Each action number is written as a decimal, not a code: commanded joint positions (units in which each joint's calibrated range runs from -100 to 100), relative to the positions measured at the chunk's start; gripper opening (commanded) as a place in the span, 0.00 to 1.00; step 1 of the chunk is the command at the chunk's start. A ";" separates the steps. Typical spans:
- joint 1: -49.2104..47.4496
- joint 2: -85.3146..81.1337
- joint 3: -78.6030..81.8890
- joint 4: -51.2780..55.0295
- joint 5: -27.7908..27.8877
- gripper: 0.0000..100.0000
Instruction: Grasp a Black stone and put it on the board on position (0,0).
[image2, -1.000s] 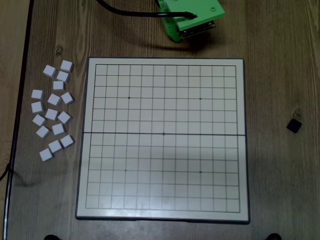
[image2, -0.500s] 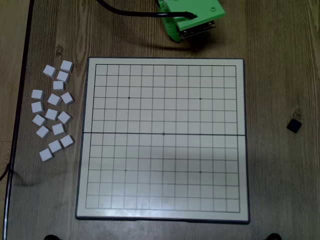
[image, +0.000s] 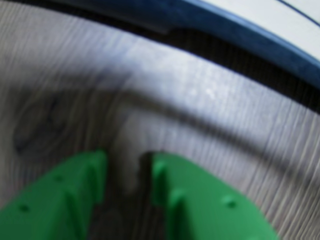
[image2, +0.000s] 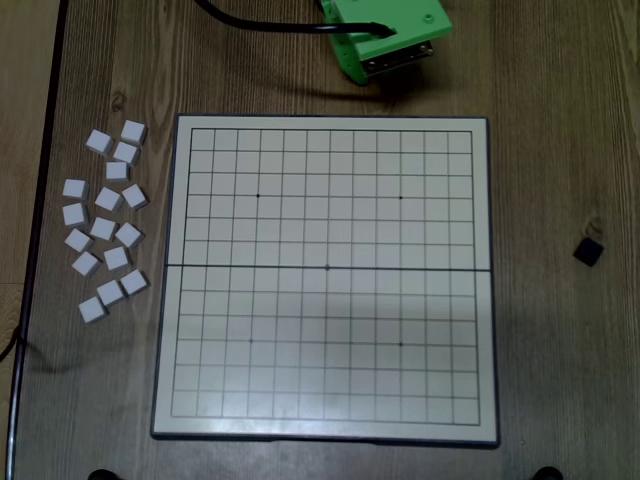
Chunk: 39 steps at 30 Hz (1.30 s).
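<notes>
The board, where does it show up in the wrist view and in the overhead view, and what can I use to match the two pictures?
Wrist view: only the board's dark frame edge and a bit of its white surface show, curving across the top right corner, blurred.
Overhead view: the board fills the middle of the picture, with no stones on it.
Shared landmark: the wooden table, seen beyond the board's frame in both.

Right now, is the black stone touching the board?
Apart. The overhead view shows the black stone alone on bare wood, well right of the board, with a wide gap between them.
</notes>
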 joint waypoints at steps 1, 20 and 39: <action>-0.11 7.69 -0.94 -1.82 0.05 0.06; -11.94 36.09 -35.34 -4.30 -0.63 0.06; -19.77 74.92 -87.51 10.17 -3.91 0.06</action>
